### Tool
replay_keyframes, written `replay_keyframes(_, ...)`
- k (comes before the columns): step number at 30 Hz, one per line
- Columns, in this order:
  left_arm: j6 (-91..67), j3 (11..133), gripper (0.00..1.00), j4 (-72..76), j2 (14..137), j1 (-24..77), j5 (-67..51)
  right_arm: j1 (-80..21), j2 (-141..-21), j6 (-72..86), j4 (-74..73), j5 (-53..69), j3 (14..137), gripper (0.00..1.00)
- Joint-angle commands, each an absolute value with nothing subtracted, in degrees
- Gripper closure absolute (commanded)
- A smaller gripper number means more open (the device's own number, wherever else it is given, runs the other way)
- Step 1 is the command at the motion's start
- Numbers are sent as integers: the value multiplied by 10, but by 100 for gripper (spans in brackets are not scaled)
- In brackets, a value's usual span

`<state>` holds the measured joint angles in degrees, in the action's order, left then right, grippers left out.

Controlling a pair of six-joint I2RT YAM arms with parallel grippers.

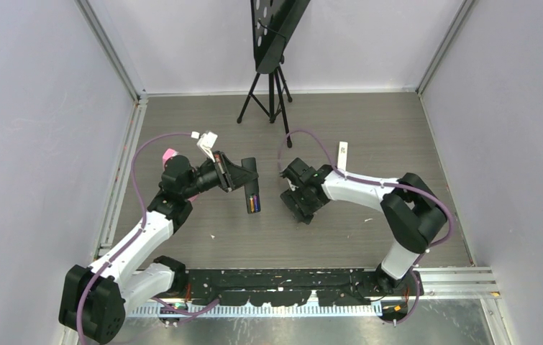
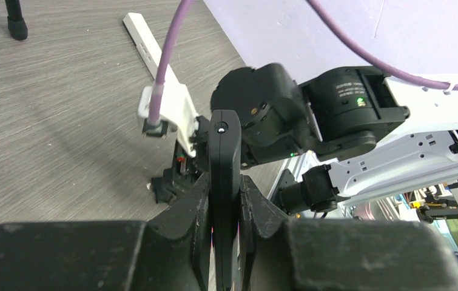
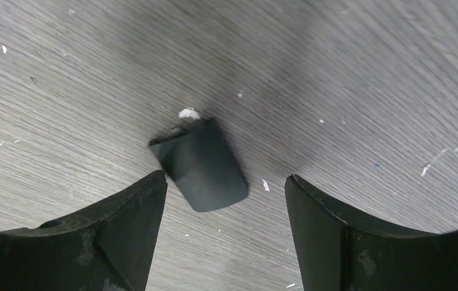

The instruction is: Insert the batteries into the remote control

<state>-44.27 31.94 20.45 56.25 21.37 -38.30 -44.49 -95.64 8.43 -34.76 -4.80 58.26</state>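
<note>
My left gripper (image 1: pixel 242 177) is shut on a black remote control (image 1: pixel 250 185), held on edge above the table. In the top view its open compartment at the near end shows batteries (image 1: pixel 254 204), orange-yellow and purple. In the left wrist view the remote (image 2: pixel 224 151) stands clamped between the fingers (image 2: pixel 190 206) of the left gripper (image 2: pixel 224 203). My right gripper (image 3: pixel 225 189) is open, low over the table. A small black battery cover (image 3: pixel 205 165) lies flat between and just ahead of its fingertips, touching neither.
A slim white bar (image 1: pixel 343 154) lies on the table behind the right arm and shows in the left wrist view (image 2: pixel 143 42). A black tripod (image 1: pixel 272 93) stands at the back centre. Walls close in the left, right and back sides.
</note>
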Motion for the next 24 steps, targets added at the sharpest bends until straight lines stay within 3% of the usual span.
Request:
replay_keyframes(1,-430,326,100,240,558,214,-396,-466,-978,40,-346,-58,607,24)
replay_keyframes(10,-431,328,100,236,557,214,-396,-468,-997,34,-380,-19,620,35)
replay_keyframes(19,-436,329,100,235,551,214,-399,-443,-1022,65,-423,57,628,35)
replay_keyframes(24,-436,326,100,228,545,214,-389,-442,-1032,73,-425,15,630,58)
